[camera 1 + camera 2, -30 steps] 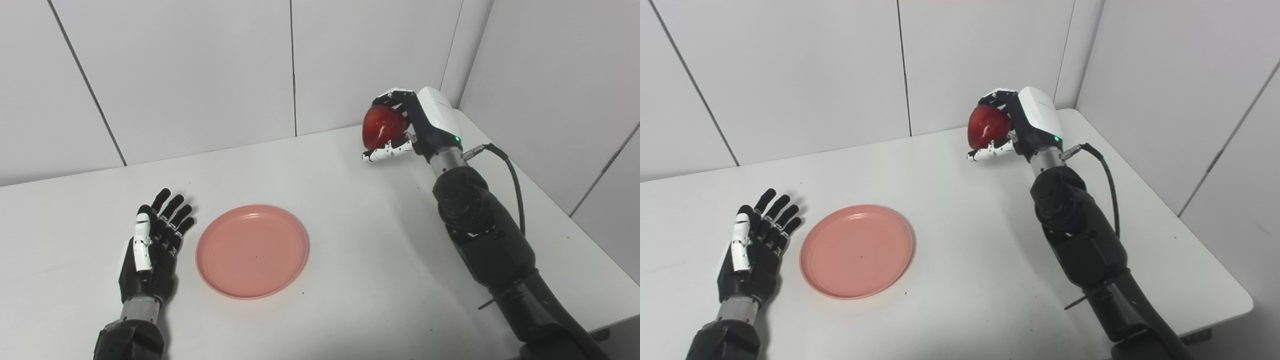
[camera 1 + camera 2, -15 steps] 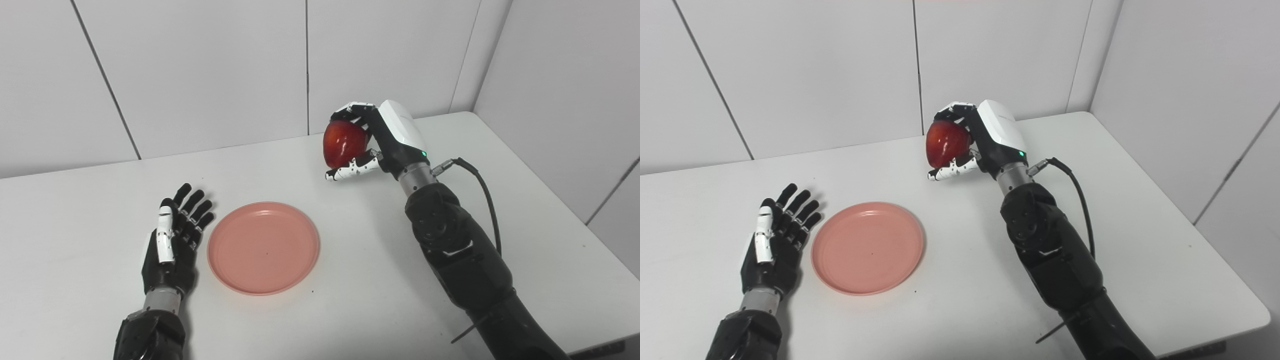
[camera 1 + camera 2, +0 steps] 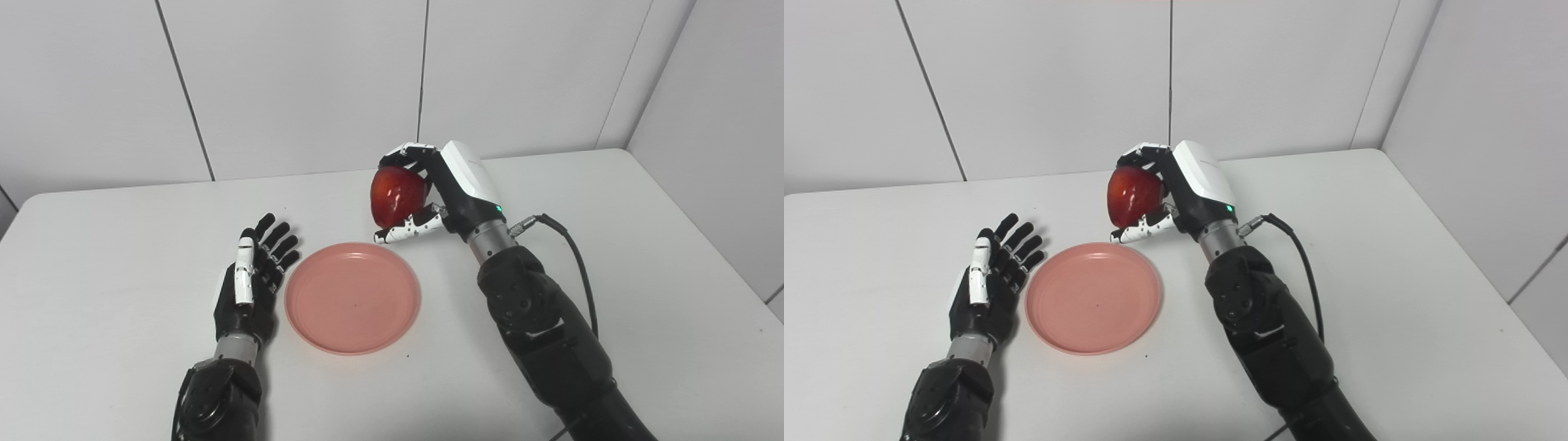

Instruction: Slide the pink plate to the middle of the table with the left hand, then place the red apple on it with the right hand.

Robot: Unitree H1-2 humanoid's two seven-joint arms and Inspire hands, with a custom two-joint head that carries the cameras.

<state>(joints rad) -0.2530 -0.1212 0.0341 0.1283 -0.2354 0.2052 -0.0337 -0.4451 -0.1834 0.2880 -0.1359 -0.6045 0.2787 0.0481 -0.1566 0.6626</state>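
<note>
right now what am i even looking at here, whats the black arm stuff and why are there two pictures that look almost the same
You are looking at a humanoid robot's two arms, seen from two cameras set side by side in its head. That is why the pictures nearly match: the left eye view and the right eye view show one scene from slightly different spots. Both arms come in from the bottom edge, and each ends in a hand with fingers and a thumb.

The surface is a white table set against pale walls. On it lies an empty pink plate.

The left hand is open beside the plate's left edge, fingers spread, holding nothing. The right hand is closed around a red apple, held up in the air just beyond the plate's far rim. The apple is not on the plate yet.
</note>
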